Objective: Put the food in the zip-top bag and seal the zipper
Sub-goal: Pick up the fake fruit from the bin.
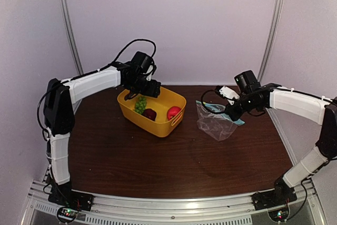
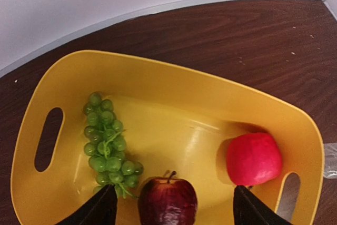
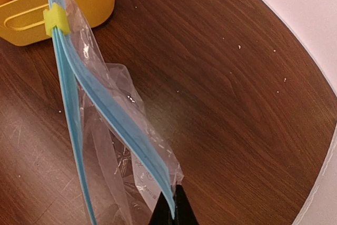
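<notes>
Right gripper (image 3: 171,212) is clenched on one blue strip of the zipper (image 3: 113,114), holding up the single zip-top bag (image 3: 105,183). Its two strips spread apart from one yellow slider (image 3: 56,19). Bare table (image 3: 237,93) lies open nearer and to the right. Just left, one yellow basket (image 2: 174,85) holds three fruits: maroon fruit (image 2: 167,201), grape bunch (image 2: 108,146) and pink-red fruit (image 2: 254,158). Left gripper (image 2: 174,217) hovers released above them.

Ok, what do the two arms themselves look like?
Both match: white link covers between black joints, black wrists and dark jaws. Black cables loop at the wrist of the left arm and of the right arm. Small coloured lights glow at both bases.
</notes>
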Robot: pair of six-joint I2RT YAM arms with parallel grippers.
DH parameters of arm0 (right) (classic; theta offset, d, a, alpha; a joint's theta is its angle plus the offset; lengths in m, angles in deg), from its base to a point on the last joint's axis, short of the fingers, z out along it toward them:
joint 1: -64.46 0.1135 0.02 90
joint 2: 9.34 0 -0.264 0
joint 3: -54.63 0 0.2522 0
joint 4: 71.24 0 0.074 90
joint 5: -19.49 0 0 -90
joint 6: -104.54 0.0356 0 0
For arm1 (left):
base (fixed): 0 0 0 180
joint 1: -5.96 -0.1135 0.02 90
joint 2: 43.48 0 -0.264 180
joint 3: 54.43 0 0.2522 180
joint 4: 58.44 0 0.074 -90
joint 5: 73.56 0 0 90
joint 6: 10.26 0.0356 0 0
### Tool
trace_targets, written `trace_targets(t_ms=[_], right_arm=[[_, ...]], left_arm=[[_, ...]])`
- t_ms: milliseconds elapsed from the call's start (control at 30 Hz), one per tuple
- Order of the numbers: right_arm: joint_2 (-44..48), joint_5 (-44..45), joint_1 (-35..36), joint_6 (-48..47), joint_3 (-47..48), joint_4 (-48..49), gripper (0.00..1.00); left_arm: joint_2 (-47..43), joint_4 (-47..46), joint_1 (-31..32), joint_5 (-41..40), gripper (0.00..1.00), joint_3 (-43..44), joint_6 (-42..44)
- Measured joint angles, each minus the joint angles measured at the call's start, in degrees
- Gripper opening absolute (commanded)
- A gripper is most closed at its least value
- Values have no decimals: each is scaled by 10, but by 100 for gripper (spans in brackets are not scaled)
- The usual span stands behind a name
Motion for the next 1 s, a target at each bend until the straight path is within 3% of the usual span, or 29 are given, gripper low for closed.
trace_targets(t_ms=[333, 600, 833, 1000], right_arm=[[-13, -46, 0, 22, 10, -9, 0], [-10, -43, 0, 24, 22, -28, 0], [3, -3, 0, 25, 59, -52, 0], [19, 16, 0, 24, 85, -76, 0]], left_arm=[[124, 58, -50, -68, 67, 116, -31], [196, 85, -64, -73, 61, 142, -49], [226, 90, -70, -76, 37, 159, -49], [227, 84, -70, -70, 8, 164, -44]])
